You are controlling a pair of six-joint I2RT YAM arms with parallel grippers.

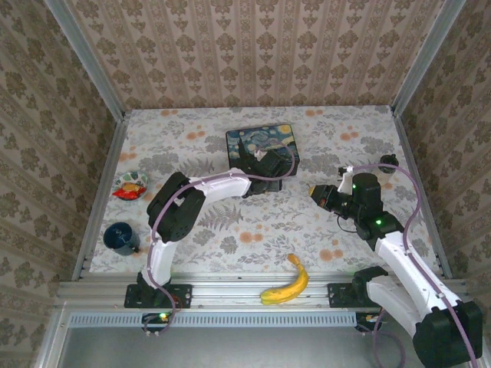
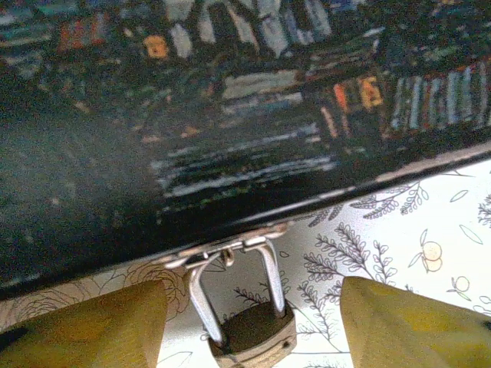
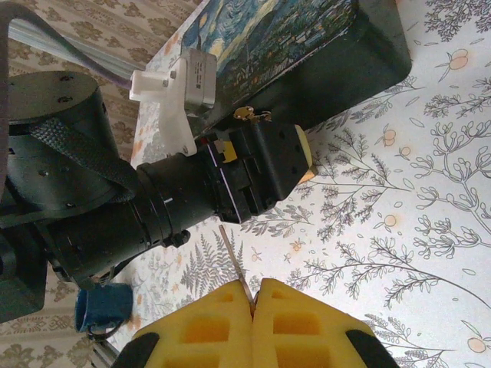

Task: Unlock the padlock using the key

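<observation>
Two hands: left hand (image 2: pixel 253 303) spread astride padlock (image 2: pixel 257 337), right hand (image 3: pixel 253 297) clamped on key (image 3: pixel 232 253). Padlock seems light, rigid, slick; grip its brass body.

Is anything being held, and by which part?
Right jaws pinch the key by one end, blade poking out. Left jaws, open astride the padlock, hold nothing.

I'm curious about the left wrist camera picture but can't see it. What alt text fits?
A small brass padlock, its silvery shackle through the clasp of a dark painted tin, sits between the left pincer's two yellow fingers, which stand apart. Flower-printed table beneath.
</observation>
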